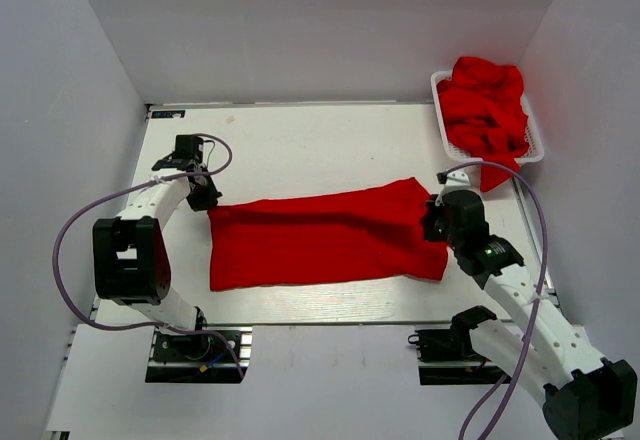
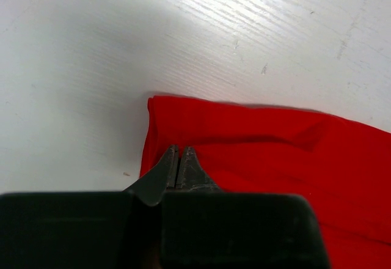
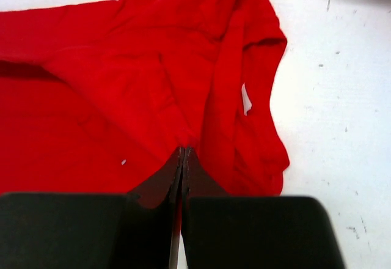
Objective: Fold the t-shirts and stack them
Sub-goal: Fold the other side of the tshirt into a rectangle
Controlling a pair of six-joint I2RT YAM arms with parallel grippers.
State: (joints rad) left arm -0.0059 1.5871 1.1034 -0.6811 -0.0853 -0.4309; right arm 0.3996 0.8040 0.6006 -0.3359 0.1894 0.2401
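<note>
- I see 1 white mesh basket (image 1: 538, 145) at the far right corner of the worktop (image 1: 300, 140), hard against the right edge.
- It is piled above its rim with a heap of t-shirts (image 1: 485, 105), all plain red and crumpled together. I cannot count how many are in it.
- A flap of that red cloth hangs out over the basket's near rim, down toward the worktop.
- 1 t-shirt (image 1: 320, 240) lies outside the basket, laid as a long band across the middle of the worktop. It runs over about half the worktop's width, well short of both side edges.
- On the right wrist view this t-shirt's right end is bunched into folds, with 1 small white tag (image 3: 245, 101) showing there.
- My left hand (image 1: 205, 200) sits at the far left corner of the band. Its 2 fingers are pressed together on the red cloth just inside the edge, pinching it, with a crease running off to the right.
- My right hand (image 1: 432, 222) is at the band's right end. Its 2 fingers are pressed together too, pinching the t-shirt, and a sliver of red shows between them.
- The count is 1 basket, 1 laid-out t-shirt, 1 heap and 2 hands, both on the same t-shirt.
</note>
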